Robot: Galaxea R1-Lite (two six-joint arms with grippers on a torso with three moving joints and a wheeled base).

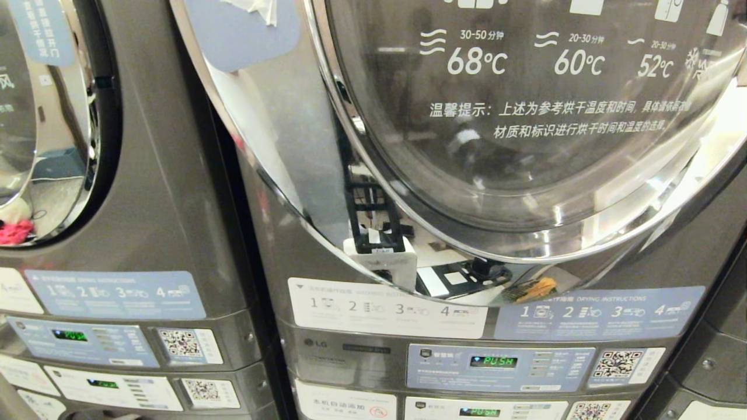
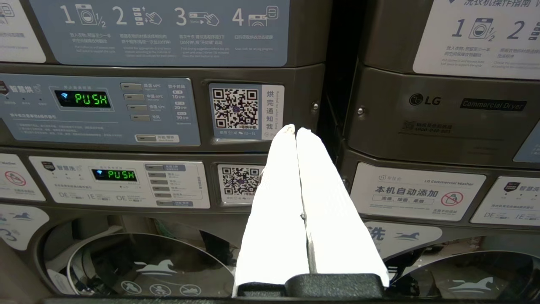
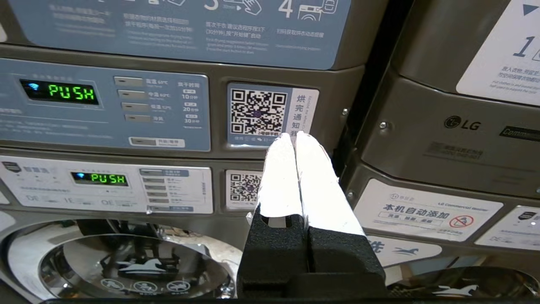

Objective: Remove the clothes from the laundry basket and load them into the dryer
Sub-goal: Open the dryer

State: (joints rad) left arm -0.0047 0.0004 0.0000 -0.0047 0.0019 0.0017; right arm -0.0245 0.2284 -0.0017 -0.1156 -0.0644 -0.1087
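The dryer (image 1: 362,326) fills the head view, its round glass door (image 1: 525,146) shut inside a chrome ring. The laundry basket is out of view. A bit of red-pink fabric (image 1: 14,231) shows at the door of the machine to the left. Neither arm appears in the head view. My left gripper (image 2: 293,128) is shut, white fingers pressed together with nothing between them, level in front of a control panel (image 2: 97,109). My right gripper (image 3: 294,135) is also shut and empty, in front of a QR label (image 3: 257,112) beside a green PUSH display (image 3: 71,91).
Stacked grey machines stand side by side, close ahead. Washer doors (image 2: 139,266) (image 3: 122,266) sit below the panels. A dark gap (image 3: 358,122) separates neighbouring machines. The chrome ring (image 1: 379,233) mirrors part of the robot.
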